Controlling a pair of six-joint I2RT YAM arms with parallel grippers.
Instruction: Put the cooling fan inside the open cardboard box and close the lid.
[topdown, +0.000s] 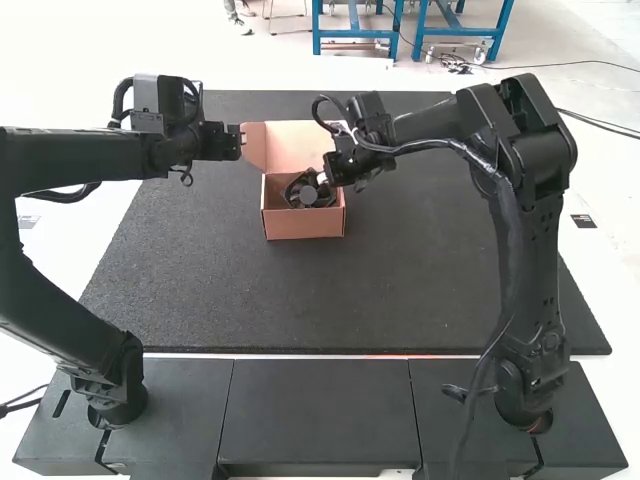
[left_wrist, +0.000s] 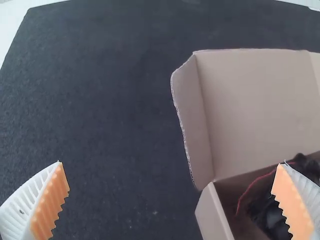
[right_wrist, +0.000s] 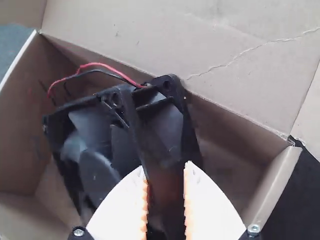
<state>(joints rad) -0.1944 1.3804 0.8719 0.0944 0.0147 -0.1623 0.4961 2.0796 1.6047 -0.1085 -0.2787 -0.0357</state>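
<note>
A small cardboard box (topdown: 303, 218) stands on the dark mat with its lid (topdown: 285, 148) raised at the back. The black cooling fan (topdown: 303, 190) stands on edge, tilted, partly inside the box, its red and black wires (right_wrist: 102, 71) trailing toward the back wall. My right gripper (right_wrist: 165, 195) is shut on the fan's frame (right_wrist: 162, 135); from above, this right gripper (topdown: 326, 181) hangs over the box's right side. My left gripper (topdown: 238, 144) hovers open just left of the raised lid (left_wrist: 250, 110). Its orange pads (left_wrist: 50, 197) stand wide apart, one near the box's corner (left_wrist: 212, 210).
The dark mat (topdown: 200, 260) covers most of the table, with wide bare room in front of and beside the box. Both arm bases stand on black plates at the near edge (topdown: 320, 420).
</note>
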